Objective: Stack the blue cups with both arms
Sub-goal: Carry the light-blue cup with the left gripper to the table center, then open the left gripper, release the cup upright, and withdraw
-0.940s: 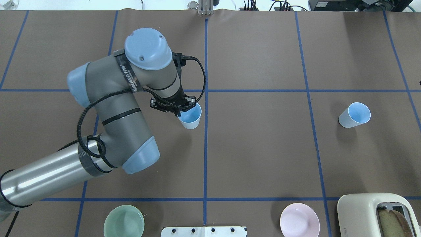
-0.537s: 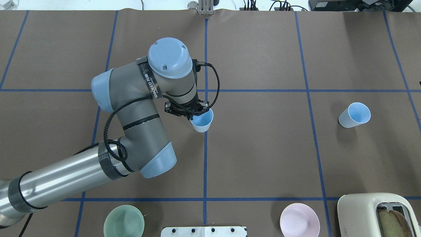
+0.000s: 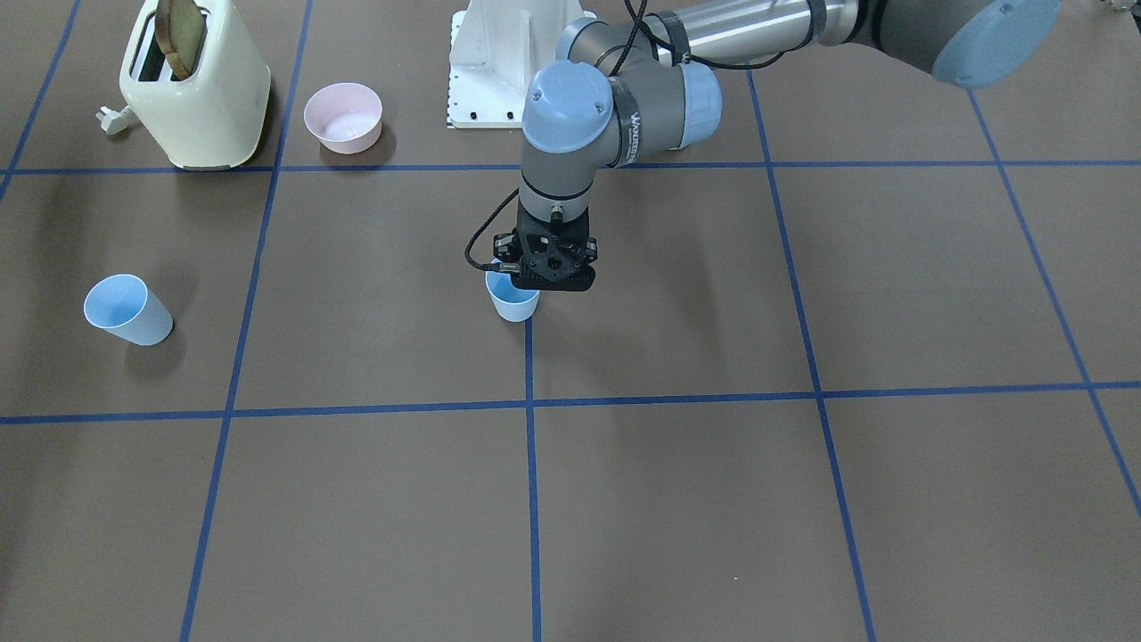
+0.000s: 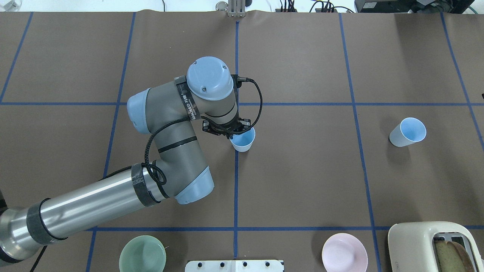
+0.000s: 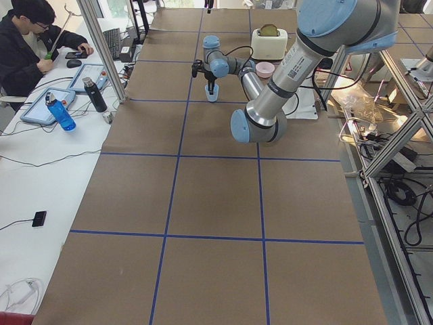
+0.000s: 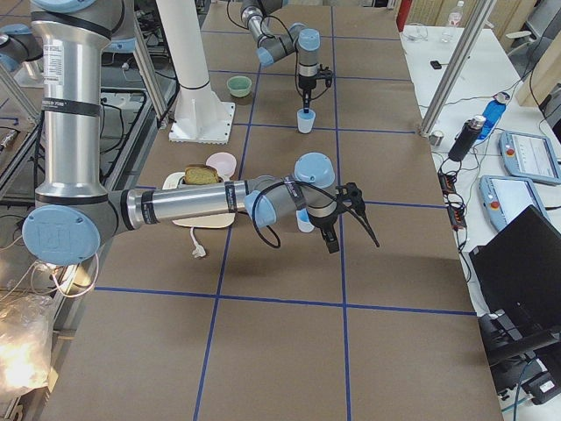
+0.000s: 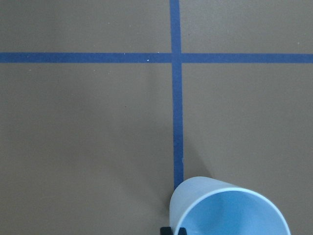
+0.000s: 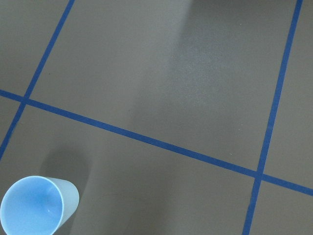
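My left gripper is shut on the rim of one pale-blue cup and holds it upright, low over the table's blue centre line. The cup shows below the gripper in the front view and fills the bottom of the left wrist view. The second blue cup stands upright and alone at the right, but at the left in the front view. My right gripper shows only in the exterior right view, near that cup; it is open. Its wrist camera sees the cup from above.
A cream toaster with bread stands at the near right corner. A pink bowl and a green bowl flank the white pedestal base. An operator sits beyond the table's far edge.
My left arm has carried its blue cup to the right, up to the centre line. The second cup has not moved.
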`<state>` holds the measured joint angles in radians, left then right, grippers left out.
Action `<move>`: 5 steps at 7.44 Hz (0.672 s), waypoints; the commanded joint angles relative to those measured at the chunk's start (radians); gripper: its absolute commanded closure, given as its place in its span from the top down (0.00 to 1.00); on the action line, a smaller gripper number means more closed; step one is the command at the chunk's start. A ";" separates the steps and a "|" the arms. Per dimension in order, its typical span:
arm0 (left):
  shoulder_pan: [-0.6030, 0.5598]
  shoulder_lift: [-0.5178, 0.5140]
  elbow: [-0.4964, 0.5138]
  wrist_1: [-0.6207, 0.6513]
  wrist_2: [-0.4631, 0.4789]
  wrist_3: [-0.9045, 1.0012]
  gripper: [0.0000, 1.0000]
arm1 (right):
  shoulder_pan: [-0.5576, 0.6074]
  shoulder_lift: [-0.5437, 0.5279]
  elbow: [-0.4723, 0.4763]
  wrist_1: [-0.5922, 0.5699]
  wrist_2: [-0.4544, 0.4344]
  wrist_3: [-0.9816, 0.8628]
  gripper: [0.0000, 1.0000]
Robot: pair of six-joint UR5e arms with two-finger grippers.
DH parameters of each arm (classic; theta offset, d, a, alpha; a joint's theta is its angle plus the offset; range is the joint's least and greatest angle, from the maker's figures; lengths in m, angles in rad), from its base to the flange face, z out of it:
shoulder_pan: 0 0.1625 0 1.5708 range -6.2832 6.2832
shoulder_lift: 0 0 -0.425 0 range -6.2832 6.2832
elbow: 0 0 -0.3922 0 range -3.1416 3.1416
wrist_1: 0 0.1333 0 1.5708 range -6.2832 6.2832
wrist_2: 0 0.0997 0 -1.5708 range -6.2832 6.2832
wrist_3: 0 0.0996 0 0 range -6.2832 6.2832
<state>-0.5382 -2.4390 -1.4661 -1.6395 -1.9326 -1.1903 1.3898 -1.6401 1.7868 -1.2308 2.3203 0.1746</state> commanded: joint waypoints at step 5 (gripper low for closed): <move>-0.119 0.095 -0.225 0.099 -0.029 0.160 0.99 | 0.000 0.006 -0.003 -0.005 0.016 0.013 1.00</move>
<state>-0.5994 -2.3982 -1.5941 -1.5951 -1.9433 -1.1232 1.3898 -1.6377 1.7852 -1.2302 2.3320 0.1835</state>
